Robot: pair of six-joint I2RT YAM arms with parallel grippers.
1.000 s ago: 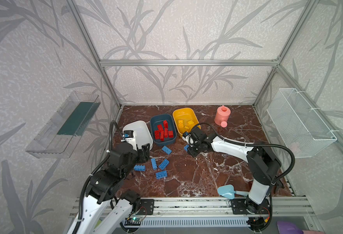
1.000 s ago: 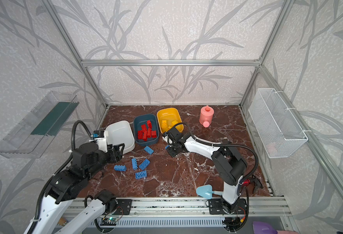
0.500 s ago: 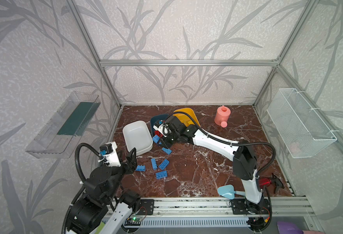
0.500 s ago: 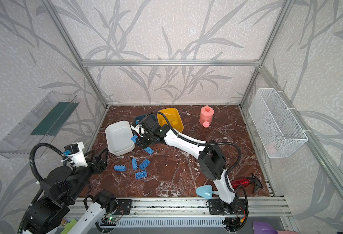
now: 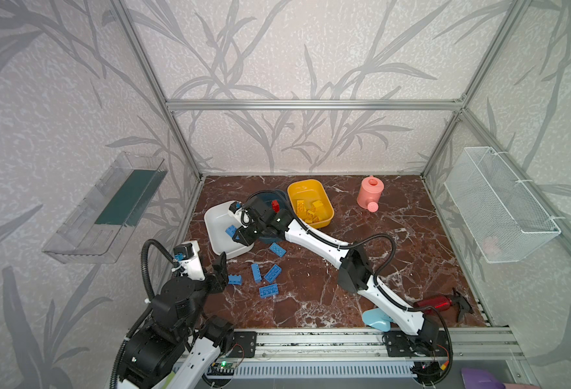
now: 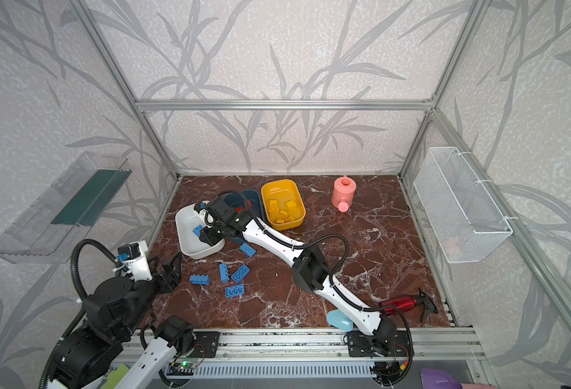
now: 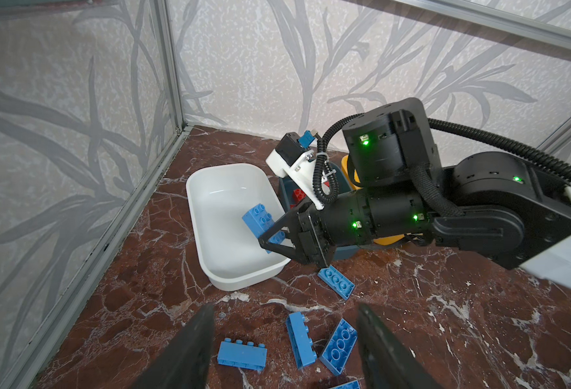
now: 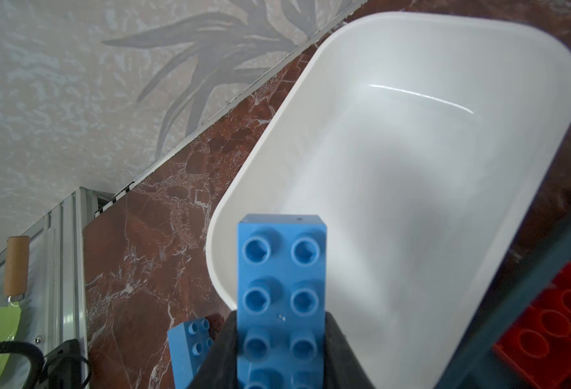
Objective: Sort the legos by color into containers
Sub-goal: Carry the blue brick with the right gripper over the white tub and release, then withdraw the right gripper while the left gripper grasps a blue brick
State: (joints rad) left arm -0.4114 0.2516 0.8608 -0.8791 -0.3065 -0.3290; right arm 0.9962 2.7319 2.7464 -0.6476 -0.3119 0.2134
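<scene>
the red bricks (image 7: 298, 193) already lay in the dark teal tub (image 6: 243, 197) and the yellow bricks (image 5: 309, 212) in the yellow tub (image 5: 302, 187). blue looked barely begun: the white tub (image 5: 215, 219) held nothing loose, and five blue bricks (image 5: 272, 272) were scattered on the marble in front of it. the right gripper (image 7: 267, 242) was clamped on a blue 2x4 brick (image 8: 280, 286), held over the white tub's inside and not yet let go. the left gripper (image 7: 284, 306) hung spread and empty high above the marble.

a second earlier the right gripper was down beside the yellow tub; it had since swung across the teal tub to the white one. the left arm, then close against the white tub, had pulled back toward the front rail.
</scene>
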